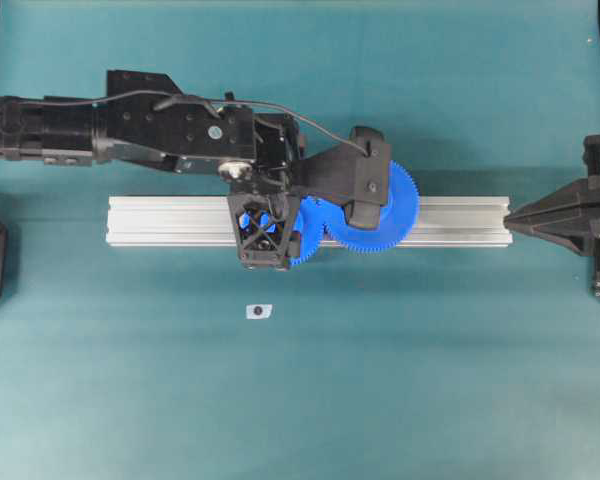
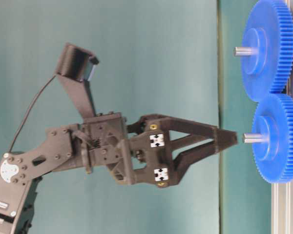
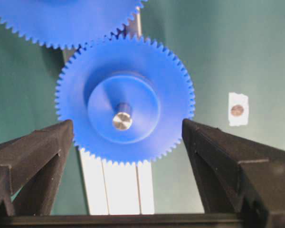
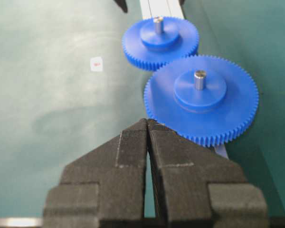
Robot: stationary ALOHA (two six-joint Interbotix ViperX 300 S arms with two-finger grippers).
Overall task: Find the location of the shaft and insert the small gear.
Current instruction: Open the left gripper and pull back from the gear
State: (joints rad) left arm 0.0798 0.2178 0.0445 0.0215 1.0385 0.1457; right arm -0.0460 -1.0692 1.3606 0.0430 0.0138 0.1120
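Observation:
The small gear [image 3: 126,99] lies flat on the aluminium rail [image 3: 116,185], its teeth meshed with the larger blue gear [image 3: 66,19]. The grey shaft [image 3: 122,121] pokes up through its hub. My left gripper [image 3: 127,126] hangs open just above it, one finger on each side and neither touching. In the table-level view the left gripper [image 2: 227,142] stands just off the shaft [image 2: 255,138] and the small gear [image 2: 278,146]. From overhead the left gripper [image 1: 270,240] covers most of the small gear [image 1: 305,238]. My right gripper [image 4: 147,122] is shut and holds nothing.
The larger gear [image 4: 201,97] with its own grey pin [image 4: 199,78] sits on the rail [image 1: 160,220] next to the small gear [image 4: 160,42]. A small white tag with a dark dot [image 1: 258,311] lies on the green mat. The right gripper [image 1: 515,218] rests beyond the rail's right end.

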